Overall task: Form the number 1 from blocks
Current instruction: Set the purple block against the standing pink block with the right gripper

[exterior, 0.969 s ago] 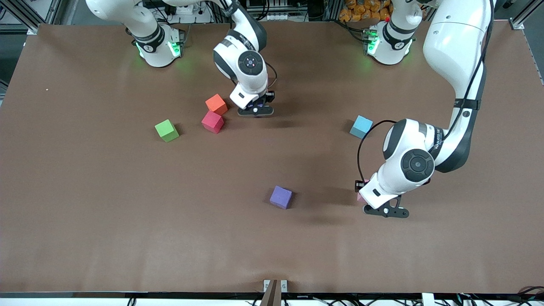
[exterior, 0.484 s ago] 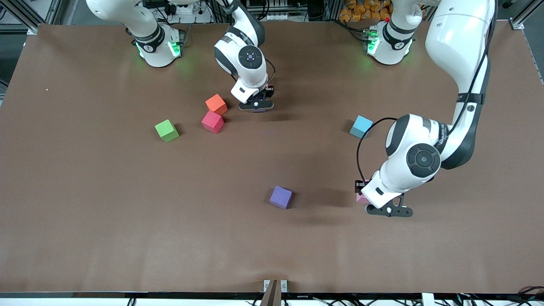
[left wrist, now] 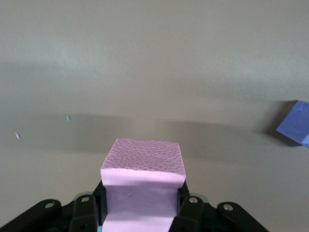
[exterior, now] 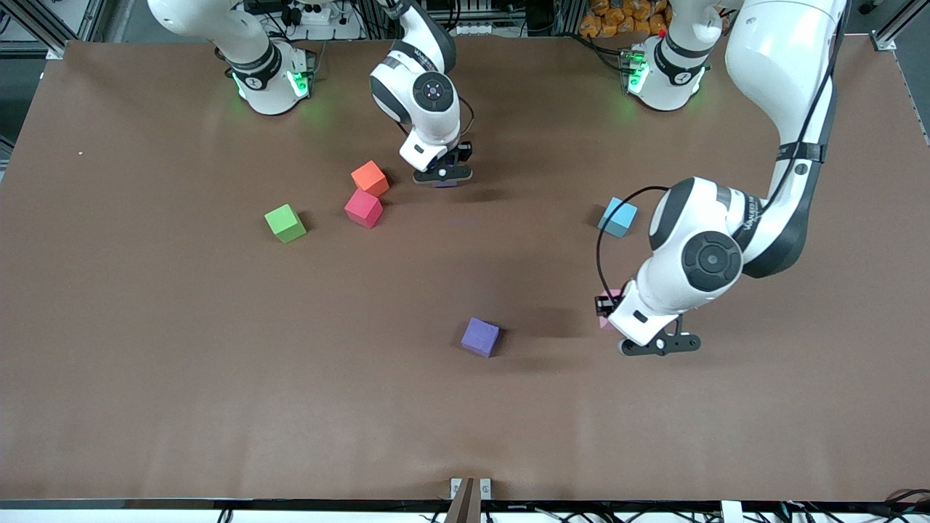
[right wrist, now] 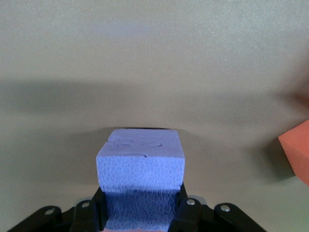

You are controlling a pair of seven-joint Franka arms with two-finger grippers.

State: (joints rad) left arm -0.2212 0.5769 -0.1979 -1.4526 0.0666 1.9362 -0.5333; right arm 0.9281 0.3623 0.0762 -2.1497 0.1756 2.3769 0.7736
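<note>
Front view: right gripper [exterior: 442, 176] is seen upper centre of frame, low over the desk [exterior: 145, 349], pinching a purple block [exterior: 445, 183] that barely shows under it. Orange block [exterior: 370, 178] sits just beside it, red block [exterior: 363, 208] right below the orange one, green block [exterior: 285, 223] further toward frame left. Left gripper [exterior: 657, 343] is seen right of centre, clamped on a pink block [exterior: 607, 317], mostly hidden by the wrist. Light blue block [exterior: 617, 217] lies above it in frame. A second purple block [exterior: 480, 337] lies loose at lower centre.

Left wrist view: pink block [left wrist: 143, 186] is squeezed between the fingers [left wrist: 188, 212] at bottom centre; loose purple block [left wrist: 296, 123] at right edge.

Right wrist view: purple block [right wrist: 141, 179] is held between the fingers [right wrist: 187, 212] at bottom centre; orange block [right wrist: 297, 150] at right edge.
</note>
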